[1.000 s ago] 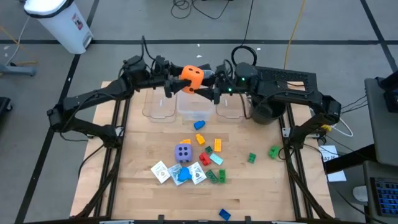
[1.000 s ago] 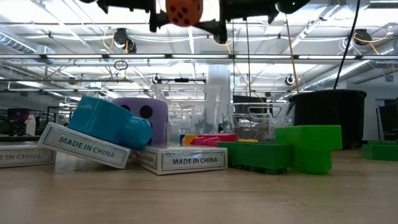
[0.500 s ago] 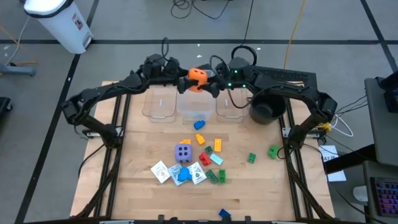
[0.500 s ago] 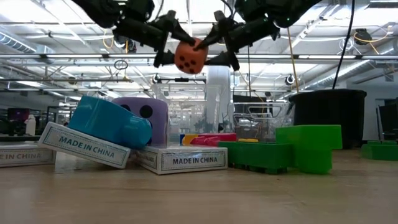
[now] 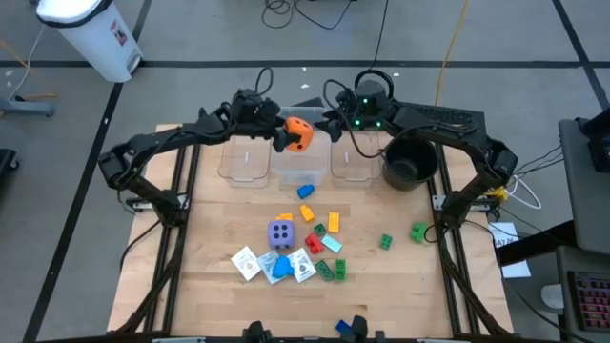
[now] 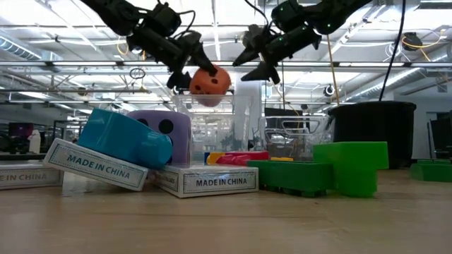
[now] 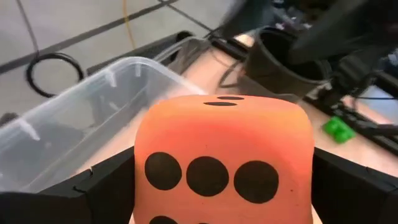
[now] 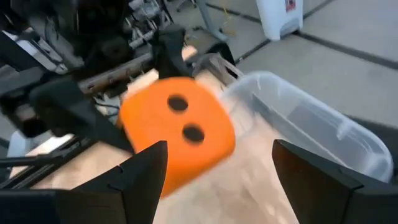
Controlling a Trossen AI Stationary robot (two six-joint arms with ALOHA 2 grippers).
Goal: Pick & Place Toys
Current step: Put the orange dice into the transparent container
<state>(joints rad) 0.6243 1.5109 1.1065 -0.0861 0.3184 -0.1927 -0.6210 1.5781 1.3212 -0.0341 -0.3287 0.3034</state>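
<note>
Orange die [image 5: 298, 133] sits upper centre of the frame, clamped between the left gripper's [image 5: 286, 136] wide-spread fingers above the middle bin [image 5: 303, 171], ready for dropping; right gripper [image 5: 331, 126] gapes empty beside it.

The orange die [image 7: 222, 163] is cut off at the bottom edge in the left wrist view, so its lower dots can't be counted. In the right wrist view it's smeared with blur. The left gripper [image 7: 221, 186] fingers are blurred but plainly visible beside the die there. In the low view, the purple die [image 6: 168, 134] is half covered by a teal brick [image 6: 124, 137]. From above, the card [image 5: 247, 262] faces near the desk's front edge are too small to read, and a blue brick [image 5: 344, 329] is partly hidden there.
</note>
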